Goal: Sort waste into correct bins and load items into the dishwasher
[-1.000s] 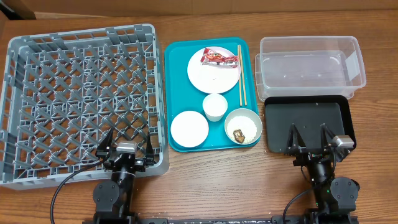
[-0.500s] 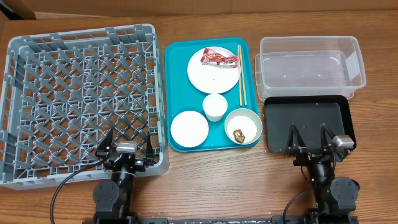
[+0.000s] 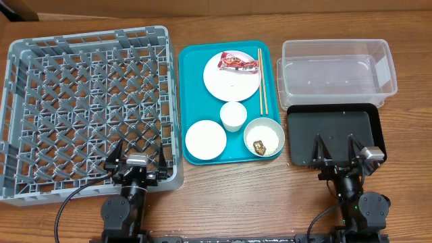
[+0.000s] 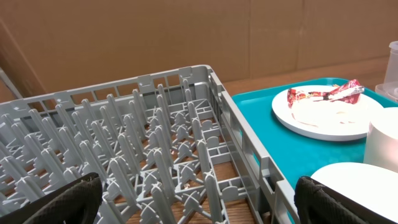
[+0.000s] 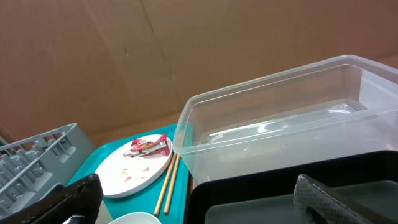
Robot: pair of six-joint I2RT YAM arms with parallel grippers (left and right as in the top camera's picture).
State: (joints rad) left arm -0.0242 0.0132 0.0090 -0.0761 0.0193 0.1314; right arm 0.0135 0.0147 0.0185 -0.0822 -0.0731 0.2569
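On the teal tray [image 3: 192, 81] a white plate [image 3: 233, 84] carries a red shiny wrapper [image 3: 237, 63], with wooden chopsticks [image 3: 262, 90] beside it. A cup [image 3: 233, 115], a small plate [image 3: 206, 140] and a bowl [image 3: 264, 123] holding a brown lump [image 3: 259, 145] sit nearer me. The grey dish rack [image 3: 81, 101] stands empty on the left. My left gripper [image 3: 140, 145] hangs open over its near right corner, holding nothing. My right gripper [image 3: 334, 145] is open over the near edge of the black tray [image 3: 337, 121], in front of the clear tub [image 3: 337, 74].
The wooden table [image 3: 405, 169] runs to a cardboard wall [image 5: 186, 50] at the back. In the left wrist view the rack's wall [image 4: 242, 137] separates my left gripper [image 4: 199, 205] from the teal tray. Black cables trail by both arm bases.
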